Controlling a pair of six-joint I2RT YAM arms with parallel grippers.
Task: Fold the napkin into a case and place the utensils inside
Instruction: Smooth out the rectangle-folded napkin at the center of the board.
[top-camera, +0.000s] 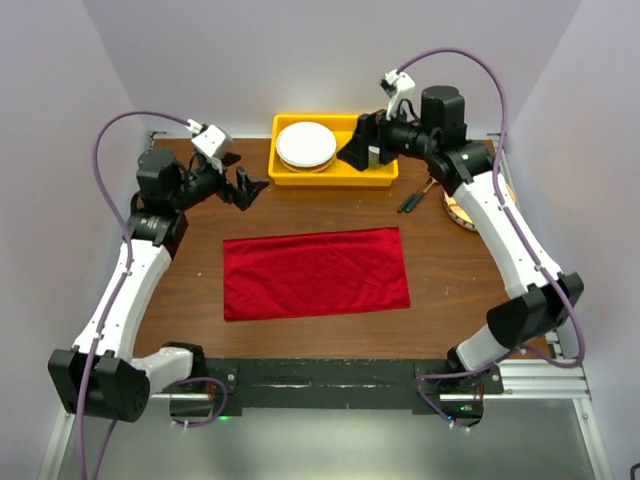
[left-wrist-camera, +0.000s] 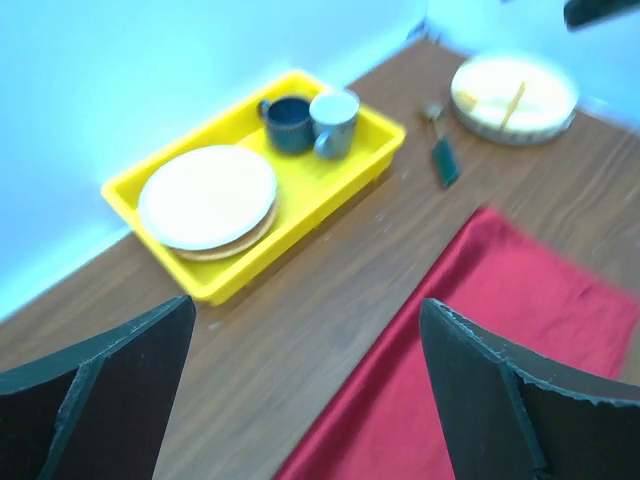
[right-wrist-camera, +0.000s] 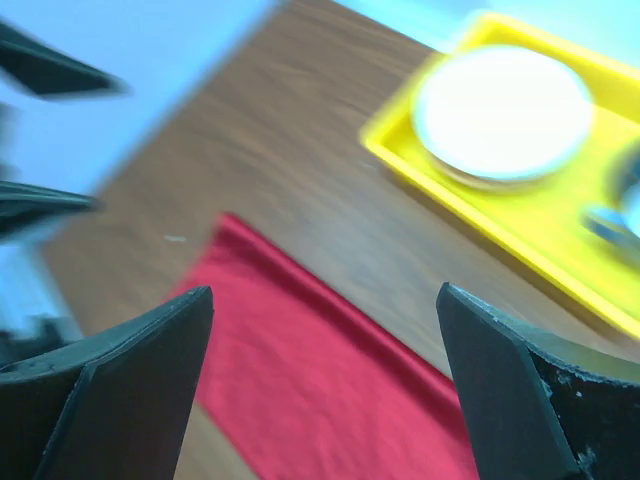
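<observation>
While the left gripper (top-camera: 253, 190) and right gripper (top-camera: 362, 150) are held unclenched and empty near the yellow tray (top-camera: 335, 181), the red napkin (top-camera: 315, 272) is shown spread flat in the middle of the table (top-camera: 450, 290); soft, light and limp, it is judged best pinched at an edge.

napkin (top-camera: 315, 272): red, is lying flat as a wide rectangle on the table (top-camera: 200, 225)
utensils (left-wrist-camera: 513, 97): gold, blurred, are resting on a round dish (left-wrist-camera: 500, 130)

left end effector (top-camera: 252, 190), right end effector (top-camera: 360, 150): jaws wide
</observation>
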